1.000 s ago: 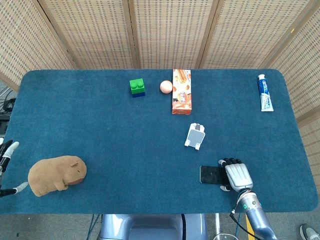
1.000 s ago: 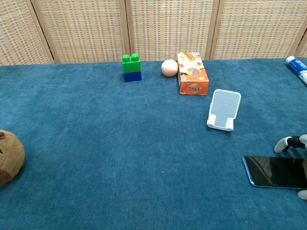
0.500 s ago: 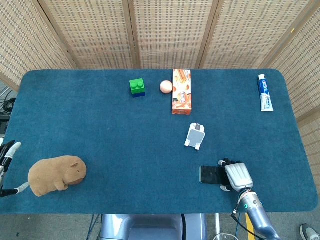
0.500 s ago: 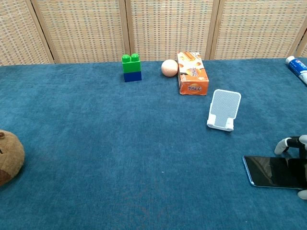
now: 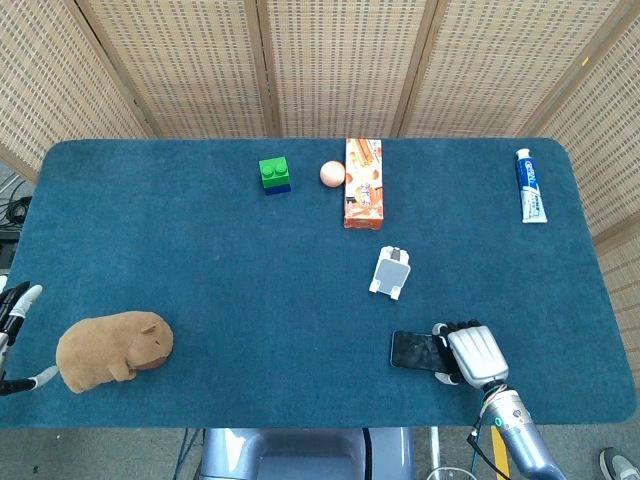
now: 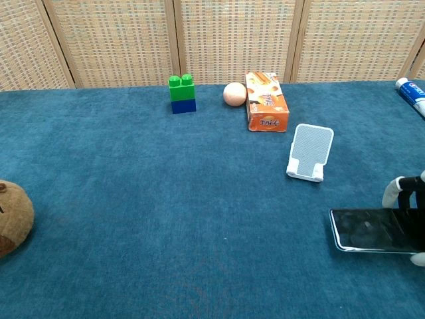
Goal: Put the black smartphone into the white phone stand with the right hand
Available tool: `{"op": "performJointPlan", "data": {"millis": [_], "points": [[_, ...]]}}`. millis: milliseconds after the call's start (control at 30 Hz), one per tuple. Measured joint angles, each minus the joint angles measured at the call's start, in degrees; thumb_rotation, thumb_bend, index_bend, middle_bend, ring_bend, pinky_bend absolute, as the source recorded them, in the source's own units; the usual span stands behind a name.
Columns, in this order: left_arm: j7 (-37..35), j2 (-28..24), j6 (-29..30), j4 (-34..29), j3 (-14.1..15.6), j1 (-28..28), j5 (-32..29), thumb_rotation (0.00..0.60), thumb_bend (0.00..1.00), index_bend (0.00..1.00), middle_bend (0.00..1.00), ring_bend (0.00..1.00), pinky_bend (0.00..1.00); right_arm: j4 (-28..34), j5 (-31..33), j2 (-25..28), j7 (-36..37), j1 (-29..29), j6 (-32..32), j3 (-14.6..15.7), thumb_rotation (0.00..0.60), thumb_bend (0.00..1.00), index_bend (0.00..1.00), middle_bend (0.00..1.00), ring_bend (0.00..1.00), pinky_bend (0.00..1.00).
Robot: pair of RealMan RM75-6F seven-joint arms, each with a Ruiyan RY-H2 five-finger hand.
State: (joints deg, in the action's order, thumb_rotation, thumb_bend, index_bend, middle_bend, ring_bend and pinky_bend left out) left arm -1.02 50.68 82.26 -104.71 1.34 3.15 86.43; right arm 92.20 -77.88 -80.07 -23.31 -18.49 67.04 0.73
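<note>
Flat black glass smartphone (image 5: 412,349) just below the white plastic phone stand (image 5: 391,272), grasped by right hand (image 5: 470,353), fingers cropped in chest view, left hand (image 5: 14,312) edge-cropped, state unclear.

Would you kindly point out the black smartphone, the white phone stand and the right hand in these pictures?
black smartphone (image 6: 364,230), chest view, on the middle of its dark screen.
white phone stand (image 6: 311,147), chest view, on its upright perforated back plate.
right hand (image 5: 472,353), head view, on the silver back of the hand.
</note>
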Motion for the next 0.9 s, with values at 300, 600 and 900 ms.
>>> {"op": "performJointPlan", "data": {"millis": [300, 600, 900], "points": [[-0.5, -0.2, -0.1, 0.1, 0.0, 0.0, -0.1, 0.600, 0.00, 0.00, 0.00, 0.00, 0.00, 0.1, -3.4, 1.2, 1.8, -1.4, 0.7, -1.4, 0.600, 0.52, 0.53, 0.61, 0.52, 0.35], [-0.5, -0.1, -0.7, 0.1, -0.3, 0.4, -0.7, 0.600, 0.00, 0.00, 0.00, 0.00, 0.00, 0.5, -8.6, 4.1, 2.4, -5.6, 2.1, -5.7, 0.600, 0.52, 0.53, 0.61, 0.52, 0.36], [-1.0, 0.3, -3.0, 0.7, -1.6, 1.8, -3.5, 0.600, 0.00, 0.00, 0.00, 0.00, 0.00, -9.6, -21.1, 5.4, 3.2, -14.0, 3.1, -9.0, 0.600, 0.54, 0.53, 0.60, 0.52, 0.38]]}}
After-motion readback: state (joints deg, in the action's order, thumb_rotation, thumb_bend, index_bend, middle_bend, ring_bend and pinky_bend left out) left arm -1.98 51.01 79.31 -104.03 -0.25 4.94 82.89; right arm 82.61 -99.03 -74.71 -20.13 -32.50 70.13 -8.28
